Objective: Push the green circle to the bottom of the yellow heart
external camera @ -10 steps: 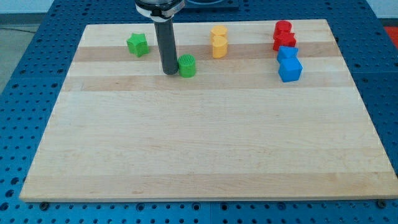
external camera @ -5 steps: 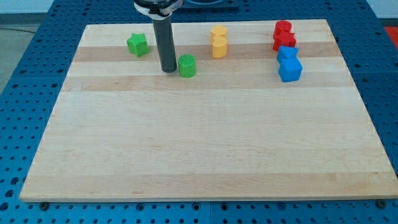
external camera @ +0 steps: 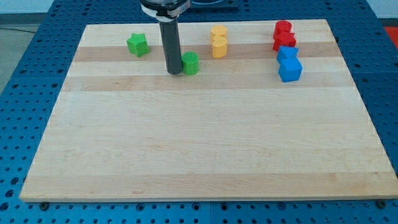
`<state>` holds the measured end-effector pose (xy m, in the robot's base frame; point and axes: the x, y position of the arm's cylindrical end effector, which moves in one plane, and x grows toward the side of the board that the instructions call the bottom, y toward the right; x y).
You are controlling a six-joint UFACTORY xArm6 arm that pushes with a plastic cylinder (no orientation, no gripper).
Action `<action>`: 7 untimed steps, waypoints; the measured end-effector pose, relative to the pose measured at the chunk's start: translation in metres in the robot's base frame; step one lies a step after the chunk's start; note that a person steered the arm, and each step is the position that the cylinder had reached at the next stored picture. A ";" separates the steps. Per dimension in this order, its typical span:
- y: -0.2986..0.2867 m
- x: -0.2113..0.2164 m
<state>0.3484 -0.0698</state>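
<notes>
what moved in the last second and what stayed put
My tip slid a little toward the view's right and slightly up, staying against the left side of the green circle, which it nudged the same way, closer to the yellow heart. The green star, the yellow heart, the red blocks and the blue blocks stayed where they were.

A pale wooden board (external camera: 205,143) lies on a blue perforated table (external camera: 25,93). Along the board's top sit a green star (external camera: 138,44), a green circle (external camera: 191,63), two yellow blocks (external camera: 219,42) touching, two red blocks (external camera: 283,35) touching, and two blue blocks (external camera: 289,64) just below them.
</notes>
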 end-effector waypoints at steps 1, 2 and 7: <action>0.004 -0.005; 0.011 -0.005; 0.023 -0.023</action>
<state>0.3250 -0.0464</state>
